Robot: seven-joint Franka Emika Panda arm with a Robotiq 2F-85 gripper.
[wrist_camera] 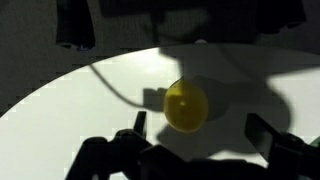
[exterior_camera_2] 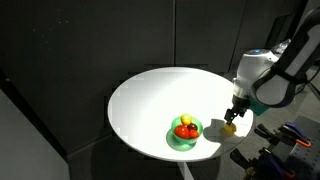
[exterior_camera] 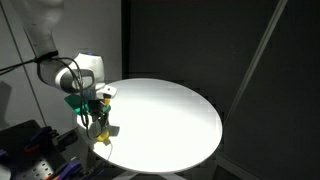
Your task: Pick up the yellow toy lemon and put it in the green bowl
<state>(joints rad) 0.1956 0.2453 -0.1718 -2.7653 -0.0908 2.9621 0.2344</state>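
Note:
The yellow toy lemon (wrist_camera: 185,106) lies on the white round table, near its edge, in both exterior views (exterior_camera: 102,139) (exterior_camera_2: 230,127). My gripper (wrist_camera: 198,128) is open and empty. It hangs just above the lemon (exterior_camera: 98,122) (exterior_camera_2: 236,110), with one finger on each side of it in the wrist view. The green bowl (exterior_camera_2: 173,138) stands on the table a short way from the lemon and holds several small toy fruits, red, yellow and dark. In an exterior view only a green patch of the bowl (exterior_camera: 74,101) shows behind the gripper.
The white round table (exterior_camera_2: 150,100) (exterior_camera: 170,115) has a wide bare top beyond the bowl. Its edge runs close to the lemon. Dark curtains surround the scene. Equipment and cables sit beside the robot base (exterior_camera: 30,150) (exterior_camera_2: 290,145).

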